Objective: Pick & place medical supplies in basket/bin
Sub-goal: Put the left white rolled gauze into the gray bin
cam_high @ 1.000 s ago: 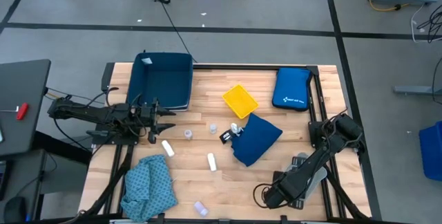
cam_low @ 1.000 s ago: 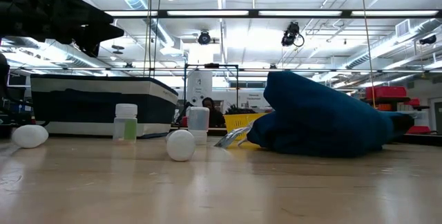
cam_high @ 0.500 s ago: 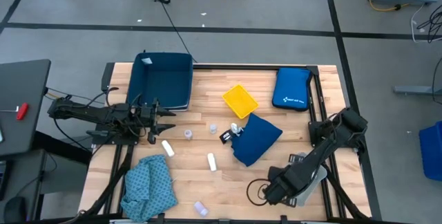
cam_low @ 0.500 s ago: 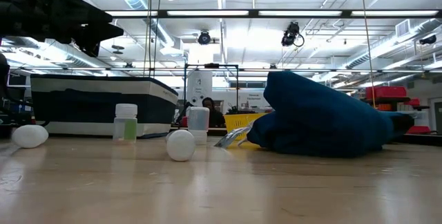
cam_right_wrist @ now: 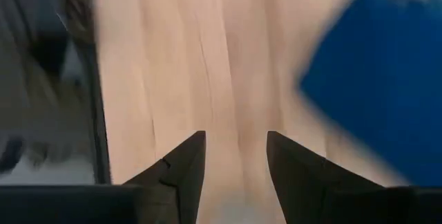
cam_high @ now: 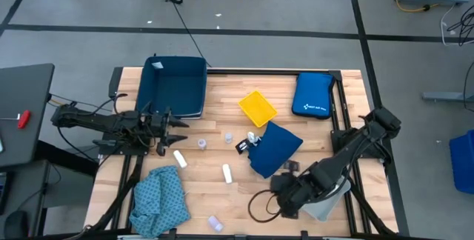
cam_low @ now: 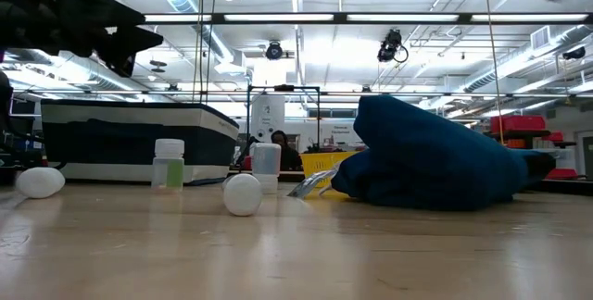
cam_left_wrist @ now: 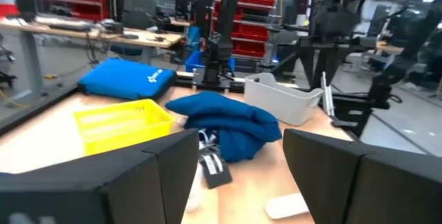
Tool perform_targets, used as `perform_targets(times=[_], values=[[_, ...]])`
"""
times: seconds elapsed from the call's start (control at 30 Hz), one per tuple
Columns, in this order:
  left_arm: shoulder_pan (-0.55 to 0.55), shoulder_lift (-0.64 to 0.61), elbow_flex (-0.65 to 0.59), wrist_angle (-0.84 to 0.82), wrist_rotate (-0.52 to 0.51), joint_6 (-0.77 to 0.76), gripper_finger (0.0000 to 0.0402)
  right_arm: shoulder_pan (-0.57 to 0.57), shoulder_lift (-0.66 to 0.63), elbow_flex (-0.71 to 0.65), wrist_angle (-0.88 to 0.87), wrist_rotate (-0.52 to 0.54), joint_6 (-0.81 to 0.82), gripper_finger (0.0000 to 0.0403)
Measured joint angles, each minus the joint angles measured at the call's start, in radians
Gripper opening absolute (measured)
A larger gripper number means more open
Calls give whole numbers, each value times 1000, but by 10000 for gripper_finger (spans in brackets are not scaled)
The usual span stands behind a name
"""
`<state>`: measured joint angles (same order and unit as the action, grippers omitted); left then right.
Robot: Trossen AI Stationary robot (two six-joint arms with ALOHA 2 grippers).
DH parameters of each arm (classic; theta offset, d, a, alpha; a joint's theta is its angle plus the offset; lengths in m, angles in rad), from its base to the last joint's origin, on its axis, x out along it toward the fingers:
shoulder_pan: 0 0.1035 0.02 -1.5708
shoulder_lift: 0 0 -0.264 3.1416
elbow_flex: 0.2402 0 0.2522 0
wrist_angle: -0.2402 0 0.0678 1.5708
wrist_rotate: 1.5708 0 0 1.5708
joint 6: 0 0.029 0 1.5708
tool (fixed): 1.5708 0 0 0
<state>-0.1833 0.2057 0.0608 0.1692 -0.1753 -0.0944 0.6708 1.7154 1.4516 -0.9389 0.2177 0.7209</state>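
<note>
Two white rolls lie on their sides on the wooden table, with small clear vials standing around them. The teal patterned cloth lies crumpled at the near left. The navy cloth is heaped at the middle. My left gripper hovers open beside the navy bin, above the left roll. My right gripper is open over bare wood just near of the navy cloth.
A yellow tray and a royal-blue padded pouch lie at the far side. A white bin sits under the right arm at the near right. A black tag lies at the navy cloth's left edge.
My right arm has swung from over the white bin at the near right toward the table's left, and its gripper now sits over bare wood near the navy cloth. The left arm and all objects have stayed put.
</note>
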Motion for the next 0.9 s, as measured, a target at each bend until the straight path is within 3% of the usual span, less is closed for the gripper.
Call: perform_targets(times=[0.27,0.43,0.6,0.9], values=[[-1,140,0,-2,41,-2,216,-70,-2,-128,485,131,-361,160],[-2,247,4,-4,46,7,216,-107,-2,-228,642,137,-477,160],[-46,348,66,-34,38,20,222,-139,-2,-266,659,131,-509,160],[-192,566,347,-547,-34,-60,230,-146,-2,-266,658,130,-563,160]])
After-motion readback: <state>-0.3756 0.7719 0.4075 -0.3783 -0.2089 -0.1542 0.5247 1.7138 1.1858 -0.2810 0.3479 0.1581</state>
